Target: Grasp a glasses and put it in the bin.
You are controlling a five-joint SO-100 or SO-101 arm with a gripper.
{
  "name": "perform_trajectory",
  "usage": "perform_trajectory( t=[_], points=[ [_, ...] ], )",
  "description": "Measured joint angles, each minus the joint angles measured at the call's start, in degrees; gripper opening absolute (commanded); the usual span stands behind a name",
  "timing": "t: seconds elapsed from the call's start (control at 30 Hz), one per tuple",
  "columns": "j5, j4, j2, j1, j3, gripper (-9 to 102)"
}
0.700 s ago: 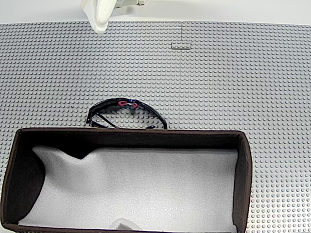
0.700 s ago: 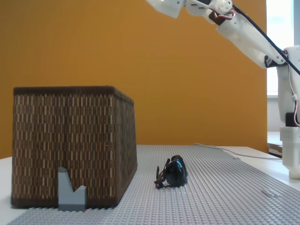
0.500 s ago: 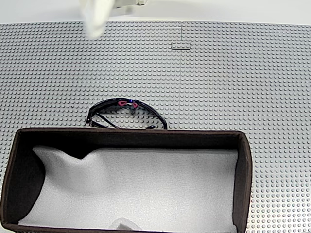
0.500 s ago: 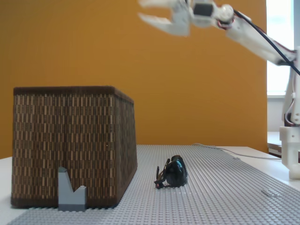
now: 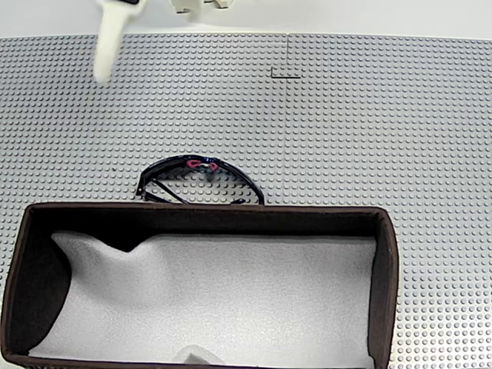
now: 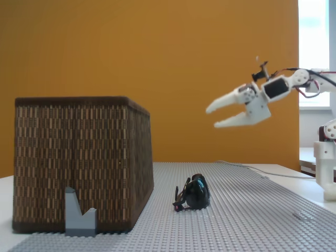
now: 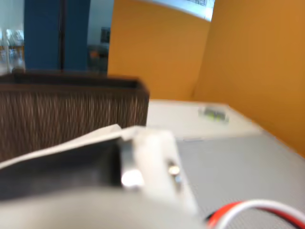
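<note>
Pincer [image 6: 215, 118] is hanging in the air, jaws spread, gripping nothing. Glasses [image 6: 192, 193] are lying on the worktop [image 6: 252, 210] below and ahead of it; bin [image 6: 79, 157] stands beyond. Advice: descend squarely, straddling the frame's middle.

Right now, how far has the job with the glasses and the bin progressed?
Nothing is done yet. The glasses lie on the studded mat beside the bin's wall, outside it, and the bin holds just its white lining. The claw is open, empty, in the air above the mat, away from the glasses. Reaching them, grasping, lifting and dropping them in the bin all remain.
</note>
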Motion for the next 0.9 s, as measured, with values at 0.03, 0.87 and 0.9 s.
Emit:
perform_trajectory(
  t=[0.03, 0.87, 0.9],
  points=[
    [-0.09, 0.09, -0.09, -0.09, 0.18, 19],
    [-7.21, -0.88, -31.11, -9.49, 0.70, 22],
    [-7.21, -2.02, -32.08, -9.58, 0.70, 22]
  ],
)
